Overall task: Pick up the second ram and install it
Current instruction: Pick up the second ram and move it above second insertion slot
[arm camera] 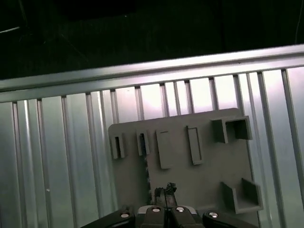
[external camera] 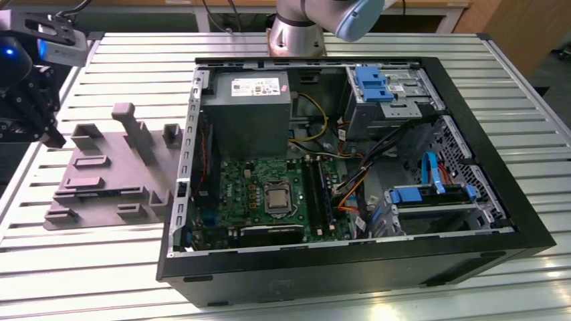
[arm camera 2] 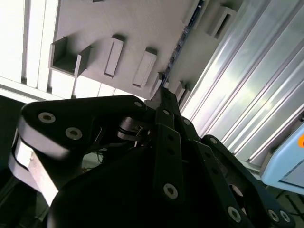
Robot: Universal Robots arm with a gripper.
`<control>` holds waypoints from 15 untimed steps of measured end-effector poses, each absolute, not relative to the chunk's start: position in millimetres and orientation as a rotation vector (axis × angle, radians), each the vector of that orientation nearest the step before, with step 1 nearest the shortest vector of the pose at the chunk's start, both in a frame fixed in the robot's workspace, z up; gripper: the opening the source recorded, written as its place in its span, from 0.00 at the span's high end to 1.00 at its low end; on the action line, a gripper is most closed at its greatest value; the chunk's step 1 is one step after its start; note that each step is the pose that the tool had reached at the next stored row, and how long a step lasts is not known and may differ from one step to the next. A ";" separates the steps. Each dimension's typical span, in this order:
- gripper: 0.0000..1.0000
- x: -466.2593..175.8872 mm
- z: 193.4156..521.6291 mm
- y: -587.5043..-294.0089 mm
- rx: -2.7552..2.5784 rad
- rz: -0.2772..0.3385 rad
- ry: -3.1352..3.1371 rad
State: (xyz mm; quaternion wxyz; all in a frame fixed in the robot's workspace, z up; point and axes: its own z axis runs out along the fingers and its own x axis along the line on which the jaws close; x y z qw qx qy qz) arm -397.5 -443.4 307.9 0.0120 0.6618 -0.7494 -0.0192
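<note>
We see the gripper (arm camera: 164,191) hanging over the grey plastic tray (arm camera: 204,175), which lies on the slatted metal table (external camera: 107,267) at the exterior view's left of the open computer case (external camera: 357,274). Its fingers are pressed together with nothing between them. The second ram (arm camera: 147,173) stands on its edge in a slot of the tray, a thin dark line in both wrist views, just beside the fingertips

End effector (arm camera: 164,191), fingertips pressed together, angled down
</note>
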 end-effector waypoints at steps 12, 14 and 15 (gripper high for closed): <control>0.89 -397.5 307.0 -443.5 2.161 -0.062 -2.248; 0.89 -397.5 306.1 -443.7 2.162 -0.067 -2.250; 0.89 -397.5 305.4 -443.8 2.163 -0.068 -2.251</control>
